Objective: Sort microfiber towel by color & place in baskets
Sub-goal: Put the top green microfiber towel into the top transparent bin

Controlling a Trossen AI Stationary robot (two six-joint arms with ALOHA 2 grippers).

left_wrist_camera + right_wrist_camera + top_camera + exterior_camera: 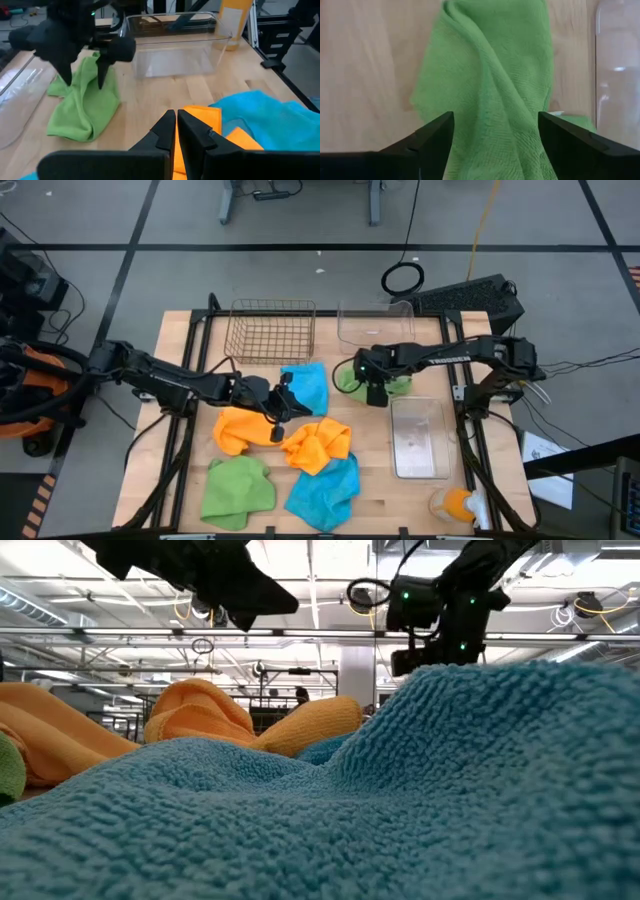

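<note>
Right gripper [377, 393]: your right claw stands wide, fingers [437, 135] spread to either side of a green towel [490, 85]; nothing is gripped, and the towel lies on the table [180, 380] beneath it.
Left gripper [283, 418]: your left claw is pinched to a narrow slit with nothing between its fingers [167, 130]; it hangs over the orange towel [238, 430], on the wire basket's near side.
Wire basket [271, 332]: at the table's far edge; take it as your landmark.
Far clear bin [376, 322]: just beside the wire basket, on the right arm's side.
Near clear bin [418, 438]: well apart from the wire basket, nearer you than the far clear bin, just on the near side of the green towel under your right claw.
Blue towel [308, 387]: directly in front of the wire basket, between the two claws.
Second orange towel [319, 445]: nearer you than that blue towel.
Second green towel [236, 488]: at the near edge, far from the wire basket.
Second blue towel [324, 492]: beside that green towel, on the right arm's side.
Baskets: all three show no towel inside.
</note>
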